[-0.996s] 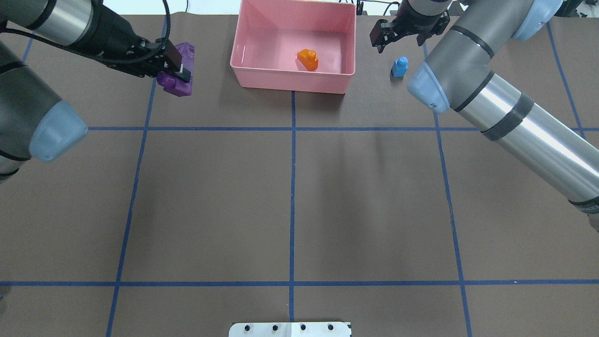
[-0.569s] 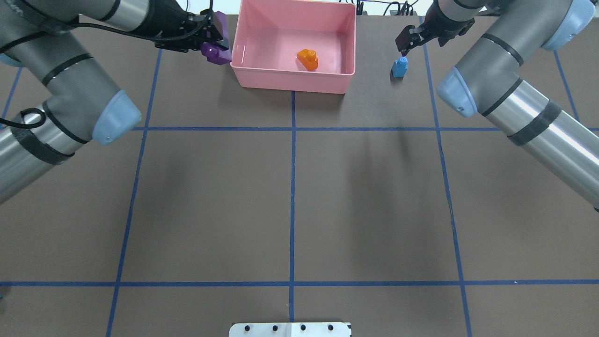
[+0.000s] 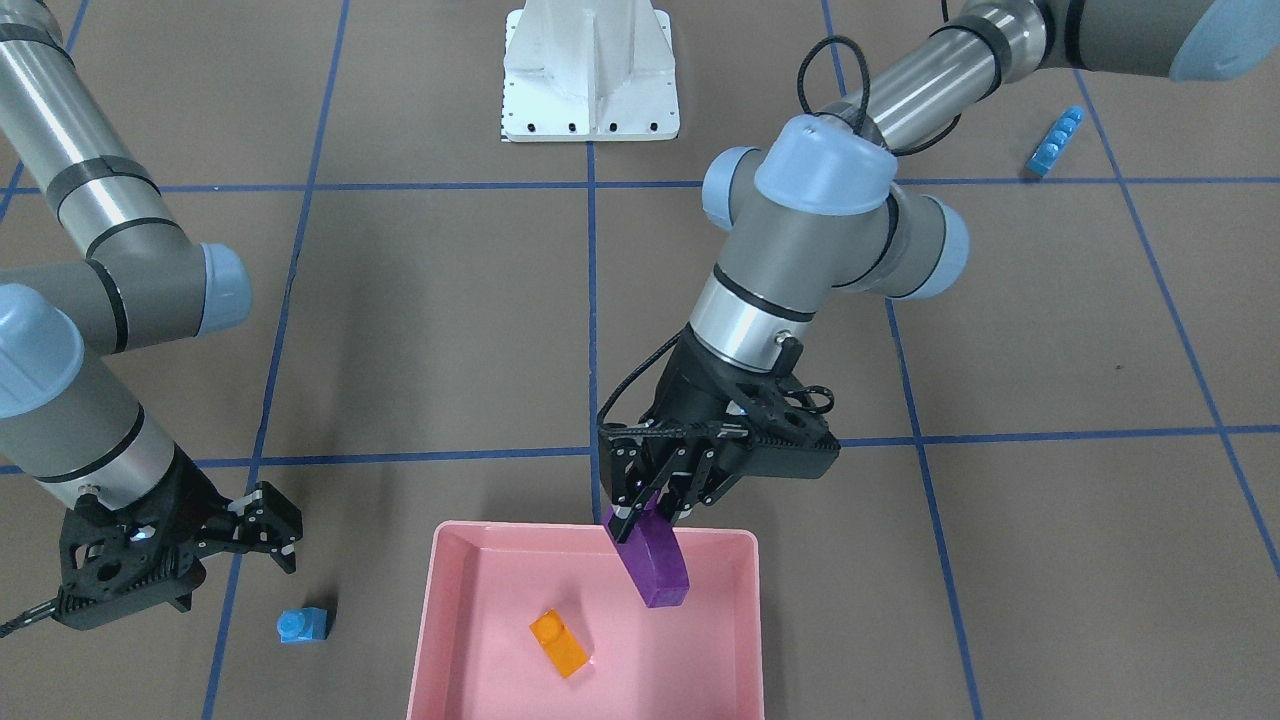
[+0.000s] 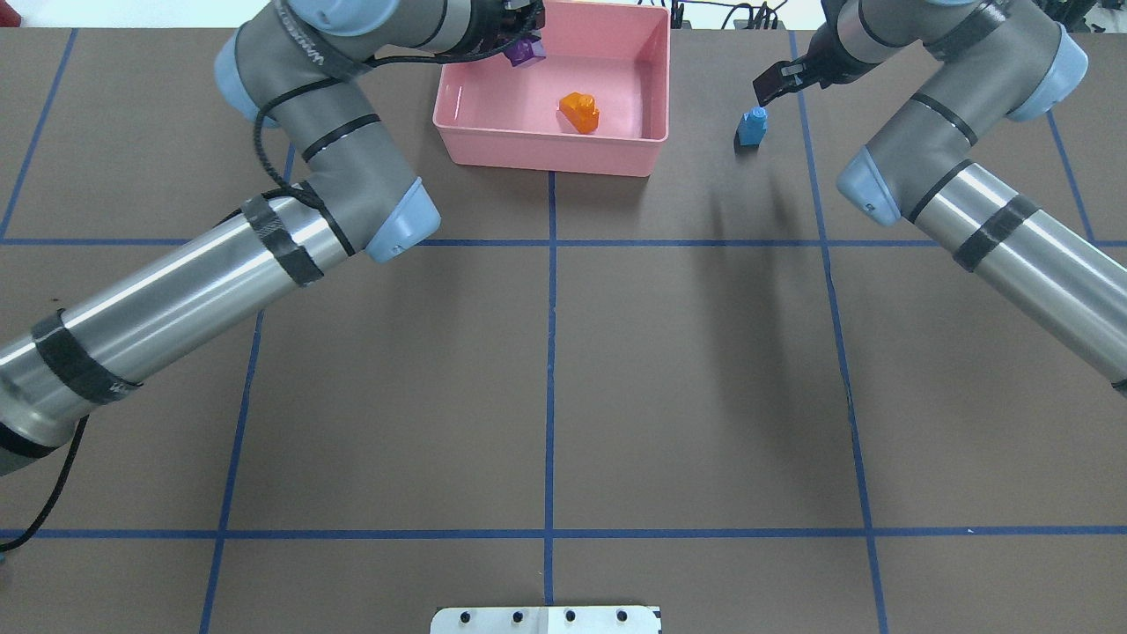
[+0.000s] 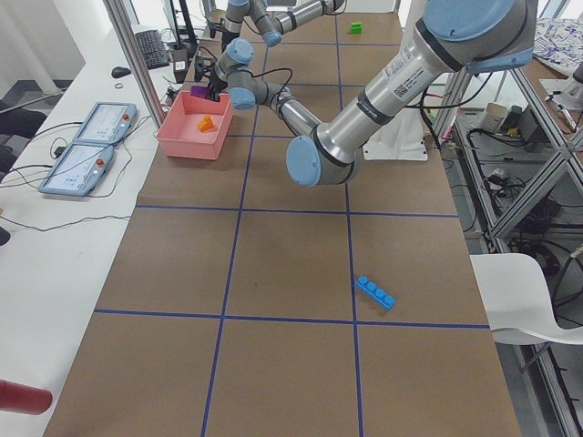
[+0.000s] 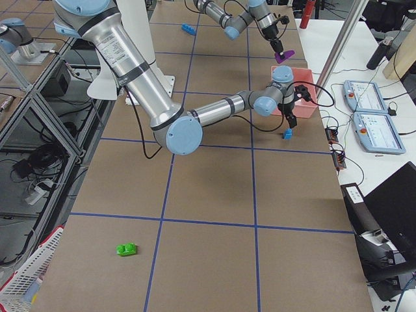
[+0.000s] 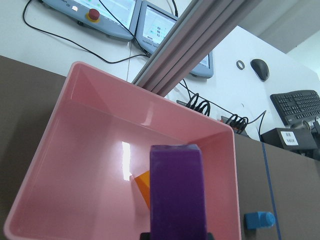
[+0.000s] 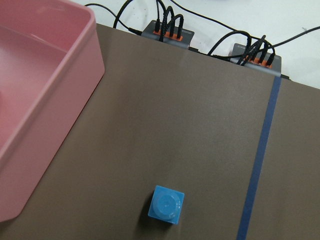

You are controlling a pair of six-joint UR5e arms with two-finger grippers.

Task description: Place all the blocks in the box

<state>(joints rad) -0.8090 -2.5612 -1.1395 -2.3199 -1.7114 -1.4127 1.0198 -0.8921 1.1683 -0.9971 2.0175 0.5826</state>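
One purple block [image 3: 660, 566] hangs from the down-pointing left claw [image 3: 644, 519] above the box [image 3: 482, 622]

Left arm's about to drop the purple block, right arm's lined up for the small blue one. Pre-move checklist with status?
1. Left tool shut on purple block: ok.
2. Purple block above the box floor, inside its walls: ok, per the left wrist view.
3. Drop spot apart from orange block: ok, orange lies to one side.
4. Right tool open: ok.
5. Right tool centred over small blue block: cannot tell; the block sits low in the right wrist view.
6. All blocks in box: not ok; long blue block and green block lie far from it.
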